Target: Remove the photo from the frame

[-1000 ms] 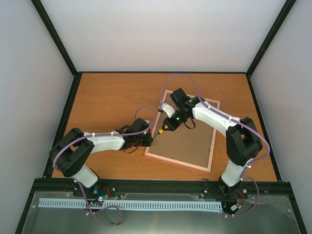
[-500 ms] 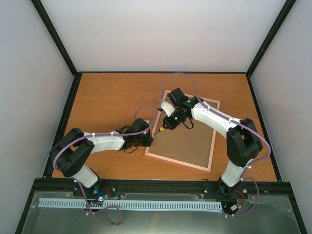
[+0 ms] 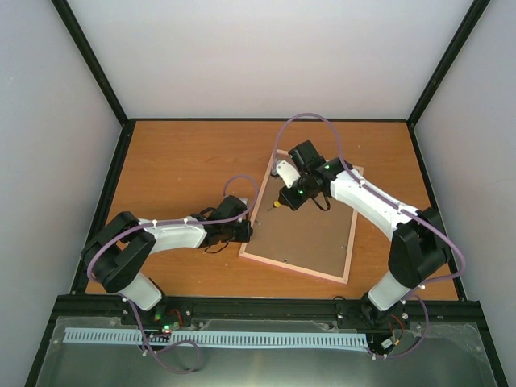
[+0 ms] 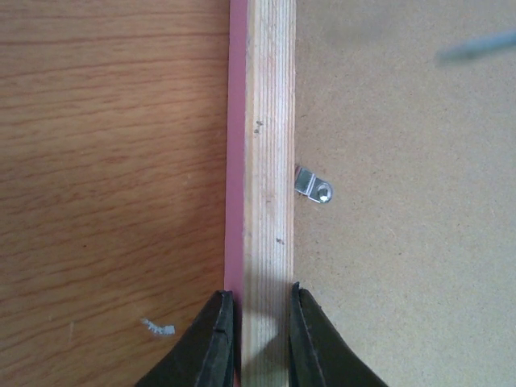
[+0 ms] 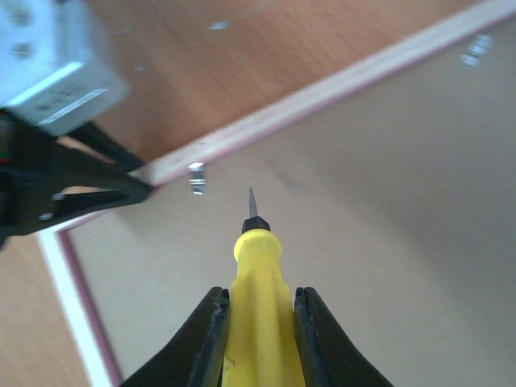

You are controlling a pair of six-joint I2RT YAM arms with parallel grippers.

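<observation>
The frame (image 3: 294,267) lies face down on the wooden table, its brown backing board (image 3: 310,234) upward; the photo is hidden beneath it. My left gripper (image 3: 246,231) is shut on the frame's left rail, one finger on the pink outer side and one on the board side (image 4: 260,339). A small metal clip (image 4: 313,187) sits on the board just ahead of it. My right gripper (image 3: 289,197) is shut on a yellow screwdriver (image 5: 258,339). The screwdriver's blade points down at the board a short way from that clip (image 5: 196,177).
Another metal clip (image 5: 476,50) sits further along the same rail, and one more on the right rail (image 3: 353,239). A small white scrap (image 4: 160,326) lies on the table left of the frame. Black posts and white walls enclose the table.
My right arm has swung back and to the right, carrying the screwdriver tip away from the frame's left rail. The left arm and the frame have not moved.
</observation>
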